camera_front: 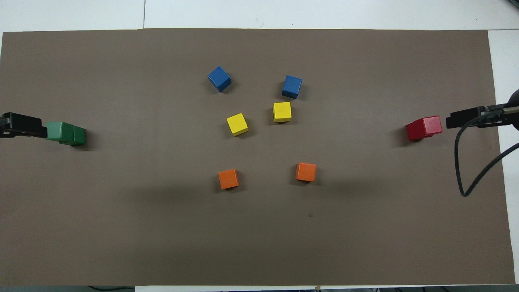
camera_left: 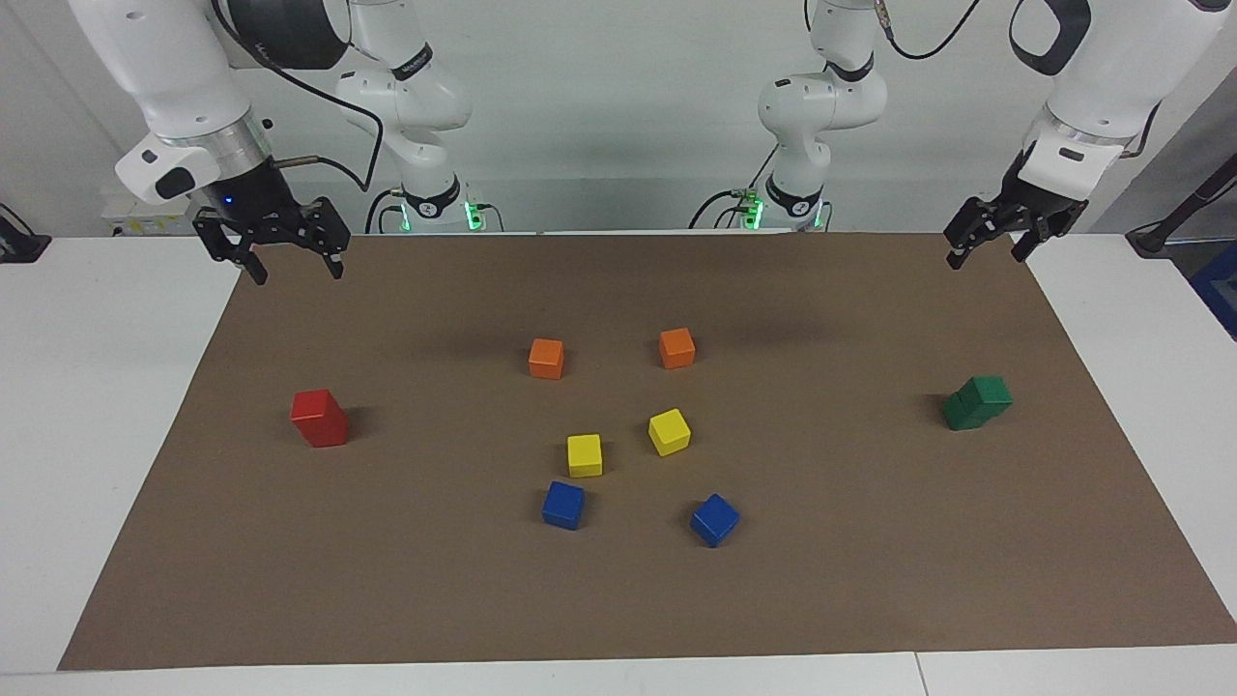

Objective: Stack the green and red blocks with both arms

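Note:
Two red blocks [camera_left: 319,418] stand stacked one on the other toward the right arm's end of the brown mat; the stack also shows in the overhead view [camera_front: 423,127]. Two green blocks [camera_left: 978,402] stand stacked, the upper one slightly offset, toward the left arm's end; this stack also shows in the overhead view [camera_front: 67,133]. My right gripper [camera_left: 298,275] is open and empty, raised over the right arm's end of the mat, apart from the red stack. My left gripper [camera_left: 985,260] is open and empty, raised over the left arm's end of the mat, apart from the green stack.
Two orange cubes [camera_left: 546,358] [camera_left: 676,347], two yellow cubes [camera_left: 585,454] [camera_left: 669,431] and two blue cubes [camera_left: 562,505] [camera_left: 714,519] lie spread in the middle of the mat [camera_left: 618,599]. White tabletop surrounds the mat.

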Robot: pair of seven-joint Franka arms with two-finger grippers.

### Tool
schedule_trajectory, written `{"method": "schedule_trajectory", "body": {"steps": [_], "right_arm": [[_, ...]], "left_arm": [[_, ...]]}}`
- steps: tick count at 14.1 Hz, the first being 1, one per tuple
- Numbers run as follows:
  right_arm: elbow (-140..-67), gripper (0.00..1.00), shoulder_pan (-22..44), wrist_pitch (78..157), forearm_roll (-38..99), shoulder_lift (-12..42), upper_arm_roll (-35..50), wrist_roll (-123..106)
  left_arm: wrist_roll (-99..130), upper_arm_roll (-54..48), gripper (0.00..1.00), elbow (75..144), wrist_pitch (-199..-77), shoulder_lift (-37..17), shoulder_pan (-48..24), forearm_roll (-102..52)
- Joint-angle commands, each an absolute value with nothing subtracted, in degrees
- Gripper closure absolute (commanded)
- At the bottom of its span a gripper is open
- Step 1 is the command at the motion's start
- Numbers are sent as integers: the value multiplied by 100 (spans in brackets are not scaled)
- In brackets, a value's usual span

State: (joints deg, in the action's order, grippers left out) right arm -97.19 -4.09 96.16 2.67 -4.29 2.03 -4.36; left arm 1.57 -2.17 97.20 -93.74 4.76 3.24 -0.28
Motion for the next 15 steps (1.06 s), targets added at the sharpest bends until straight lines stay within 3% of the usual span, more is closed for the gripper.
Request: {"method": "schedule_trajectory", "body": {"steps": [1,3,6,11,15], "right_arm": [[-9195,0,-483,9080,202,-308,202,-413],[-9149,0,-265,9044,202,-237,-42,-413],[-9184,0,710,9035,211,-229,-1088,-387],[-9132,0,168,9044,202,-211,-616,-387],[-9255,0,141,9088,106,-246,-615,-369]], "left_arm": [[193,-149,0,9809,-9466,501,246,-105],[193,-123,0,9809,-9475,483,185,-105],[193,-105,0,9782,-9457,360,167,-105],[185,-149,0,9774,-9483,527,193,-105],[176,-149,0,9773,-9501,527,211,-105]]}}
